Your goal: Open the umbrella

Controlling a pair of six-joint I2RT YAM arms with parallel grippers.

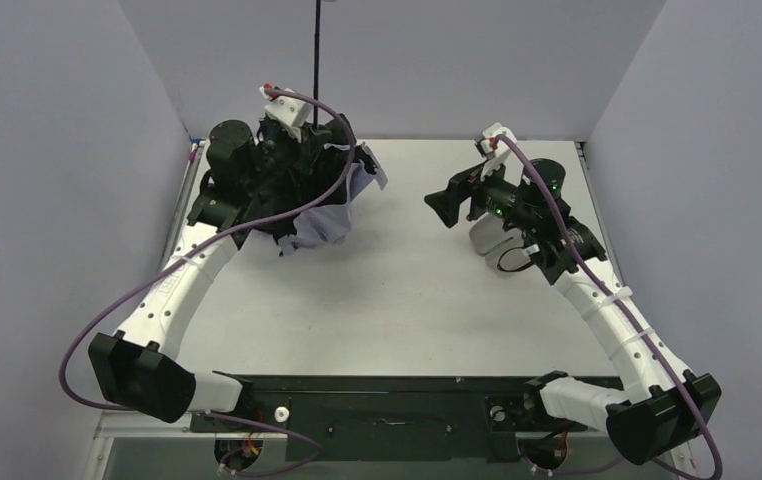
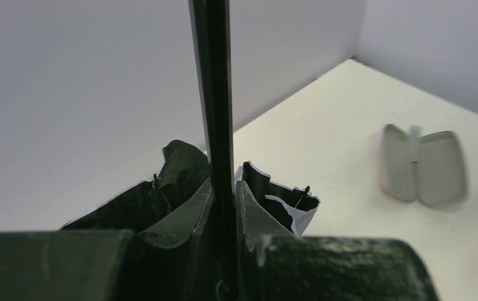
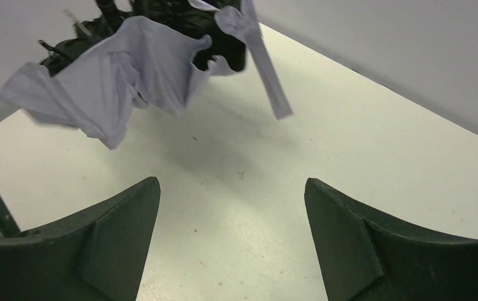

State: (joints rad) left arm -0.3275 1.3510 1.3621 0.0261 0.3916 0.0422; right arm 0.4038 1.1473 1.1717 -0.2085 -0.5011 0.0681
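Left gripper (image 2: 224,188) clenched on thin black telescopic shaft (image 2: 214,94) of compact folding umbrella (image 1: 322,215); shaft pinched between both fingers (image 2: 192,210), running straight out beyond fingertips; pale lavender crinkly canopy (image 3: 117,81) bunched slack around gripper at left rear of white table (image 1: 407,300) (black underside visible in folds); lavender strap (image 3: 269,75) dangling loose. Right gripper (image 3: 231,188) released, jaws wide apart, nothing between; located at right side of table, well apart from umbrella, near pale open two-halved case (image 2: 423,166) lying on table.

Fingers (image 2: 252,227) tight on umbrella shaft (image 2: 214,94); perhaps a case (image 2: 424,166) beyond.
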